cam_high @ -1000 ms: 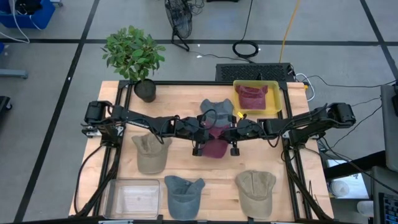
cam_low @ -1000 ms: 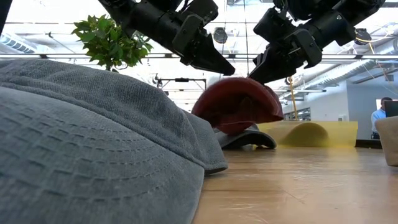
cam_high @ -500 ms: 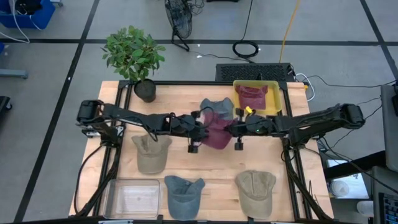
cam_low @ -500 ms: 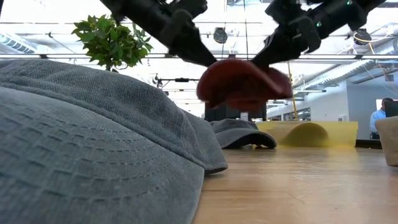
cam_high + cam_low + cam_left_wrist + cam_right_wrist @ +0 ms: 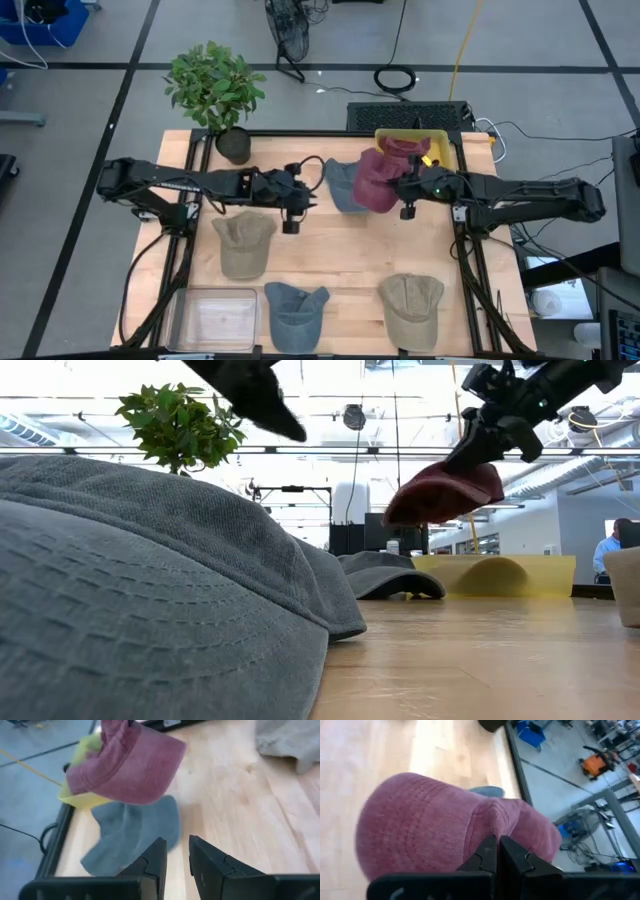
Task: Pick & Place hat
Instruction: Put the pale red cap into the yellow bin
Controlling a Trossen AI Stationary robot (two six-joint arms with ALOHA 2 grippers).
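Right gripper (image 5: 405, 190) holds the maroon hat (image 5: 373, 180) in the air, near the table's far edge.

The gripper's fingers are pinched shut on the hat's fabric; the hat hangs off the gripper on the side toward the left arm, its long axis running near to far, above the grey hat (image 5: 341, 185) and just short of the yellow bin (image 5: 443, 158). The left gripper (image 5: 291, 205), fingers a narrow gap apart and holding nothing, hovers mid-table, well apart from the hat.

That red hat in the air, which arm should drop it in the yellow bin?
The right. Its hand is shut on the red hat, close beside the yellow bin. The left hand is empty and farther away.
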